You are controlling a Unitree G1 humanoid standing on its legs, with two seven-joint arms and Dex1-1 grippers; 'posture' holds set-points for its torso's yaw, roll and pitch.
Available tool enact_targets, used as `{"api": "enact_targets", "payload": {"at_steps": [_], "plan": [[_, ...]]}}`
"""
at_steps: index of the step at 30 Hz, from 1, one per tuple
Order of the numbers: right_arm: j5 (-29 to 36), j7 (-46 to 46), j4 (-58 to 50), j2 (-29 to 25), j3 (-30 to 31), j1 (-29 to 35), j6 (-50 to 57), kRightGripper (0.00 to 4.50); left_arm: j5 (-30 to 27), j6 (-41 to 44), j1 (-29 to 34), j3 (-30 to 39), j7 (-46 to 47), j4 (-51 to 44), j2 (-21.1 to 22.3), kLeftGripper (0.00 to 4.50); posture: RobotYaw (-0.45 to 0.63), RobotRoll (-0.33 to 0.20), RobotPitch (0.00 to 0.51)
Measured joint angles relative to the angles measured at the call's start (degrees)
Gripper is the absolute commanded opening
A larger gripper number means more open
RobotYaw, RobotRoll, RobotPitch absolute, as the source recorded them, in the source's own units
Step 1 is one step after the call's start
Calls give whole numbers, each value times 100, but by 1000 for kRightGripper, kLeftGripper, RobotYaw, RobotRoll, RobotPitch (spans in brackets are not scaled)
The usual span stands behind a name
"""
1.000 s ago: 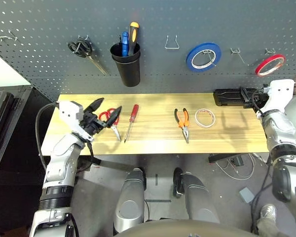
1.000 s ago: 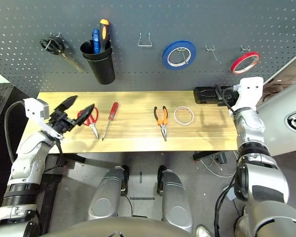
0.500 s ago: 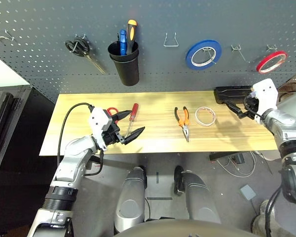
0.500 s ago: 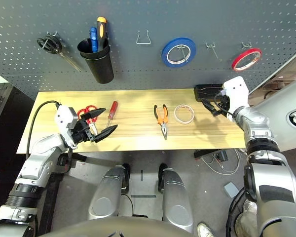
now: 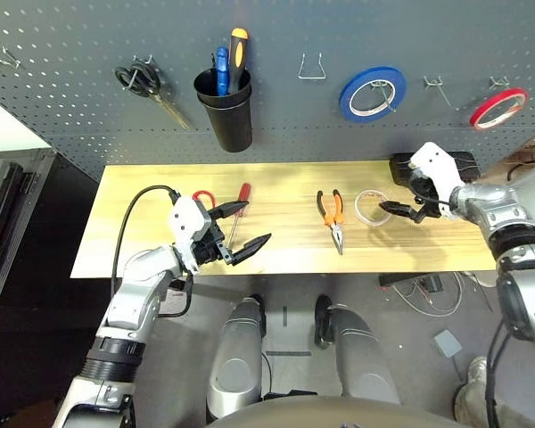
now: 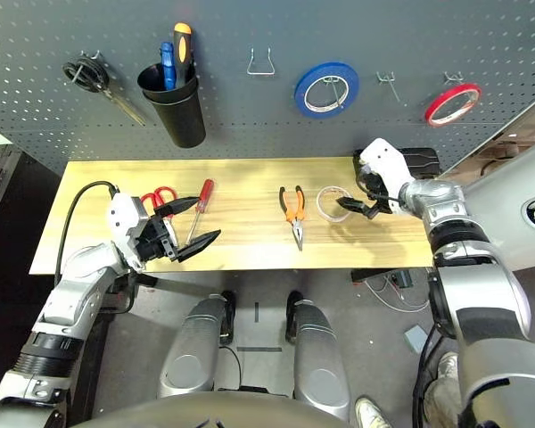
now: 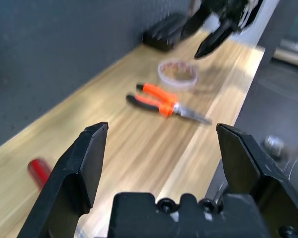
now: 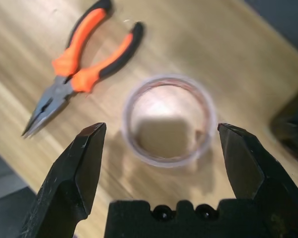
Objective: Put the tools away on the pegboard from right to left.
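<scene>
Right end effector (image 5: 398, 210) wide, over white tape roll (image 5: 371, 207) | left end effector (image 5: 242, 228) wide, empty, near red-handled screwdriver (image 5: 238, 210) | pliers (image 5: 332, 214) on bench (image 5: 285, 250)

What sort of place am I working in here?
Likely a workshop bench: a dark pegboard with hooks, hung tape rolls and a black cup of screwdrivers, above a wooden table laid with pliers and other hand tools.

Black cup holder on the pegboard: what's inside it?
The black cup holder on the dark grey pegboard holds two upright tools: a blue handle and an orange-and-black handle. Their lower ends are hidden by the cup wall, so the tips can't be told.
</scene>
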Motion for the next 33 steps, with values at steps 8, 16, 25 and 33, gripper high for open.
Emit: {"api": "enact_targets", "payload": {"at_steps": [8, 16, 25, 33], "plan": [[-419, -41, 305, 346, 337, -105, 134, 4500, 210, 57, 44, -111, -19, -1, 183, 4445, 335, 0, 327], [-725, -451, 515, 668, 558, -115, 178, 4500, 316, 103, 194, -111, 16, -86, 249, 4445, 362, 0, 345], [-940, -948, 528, 780, 589, -130, 384, 3230, 322, 240, 364, -79, 96, -393, 370, 4500, 381, 0, 353], [-1021, -1250, 520, 774, 563, -123, 421, 139, 322, 271, 333, -44, 150, -457, 387, 4500, 362, 0, 343]]}}
